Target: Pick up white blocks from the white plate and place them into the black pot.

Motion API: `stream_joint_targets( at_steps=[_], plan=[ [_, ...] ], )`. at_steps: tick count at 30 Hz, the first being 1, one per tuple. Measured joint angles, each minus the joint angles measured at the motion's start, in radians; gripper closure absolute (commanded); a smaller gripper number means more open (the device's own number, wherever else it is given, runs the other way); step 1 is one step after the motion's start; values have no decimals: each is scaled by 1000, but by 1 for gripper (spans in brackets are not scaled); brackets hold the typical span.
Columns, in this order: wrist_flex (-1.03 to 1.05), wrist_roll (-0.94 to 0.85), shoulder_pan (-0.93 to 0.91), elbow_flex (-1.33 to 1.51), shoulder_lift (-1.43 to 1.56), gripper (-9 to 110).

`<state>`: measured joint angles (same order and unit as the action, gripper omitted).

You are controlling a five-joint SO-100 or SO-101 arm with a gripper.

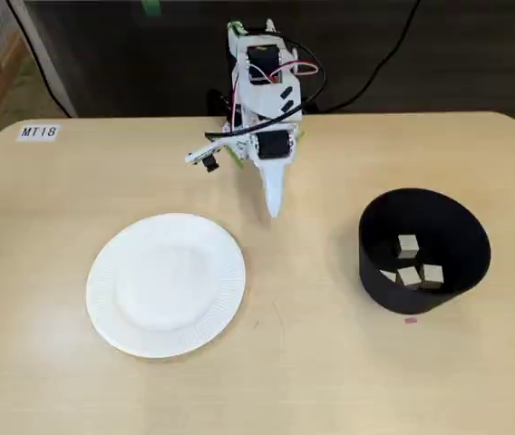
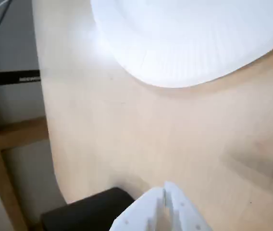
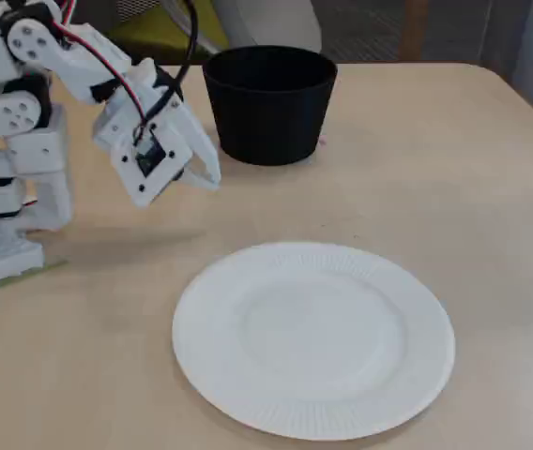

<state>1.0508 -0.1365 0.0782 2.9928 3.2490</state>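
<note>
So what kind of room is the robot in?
Probably an office or lab meeting room: a pale wooden table with a label sticker, cables behind it, and what looks like a chair.

Even, bright indoor light from above in both fixed views; shadows soft and short. The black pot (image 1: 423,249) interior stays dark, yet the white blocks (image 1: 410,263) inside read clearly. Wrist view is soft and blurred throughout; the white plate (image 2: 189,38) above the gripper (image 2: 165,211) is overexposed, rim ribs barely showing. Faint glare on the table (image 2: 141,139) left of the plate, and a dim smeared shadow right of the gripper.
</note>
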Motion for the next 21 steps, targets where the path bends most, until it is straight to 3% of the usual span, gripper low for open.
stream_joint_targets(
  at_steps=[21],
  plan=[
    [-15, 14, 6, 5, 3, 104]
  ],
)
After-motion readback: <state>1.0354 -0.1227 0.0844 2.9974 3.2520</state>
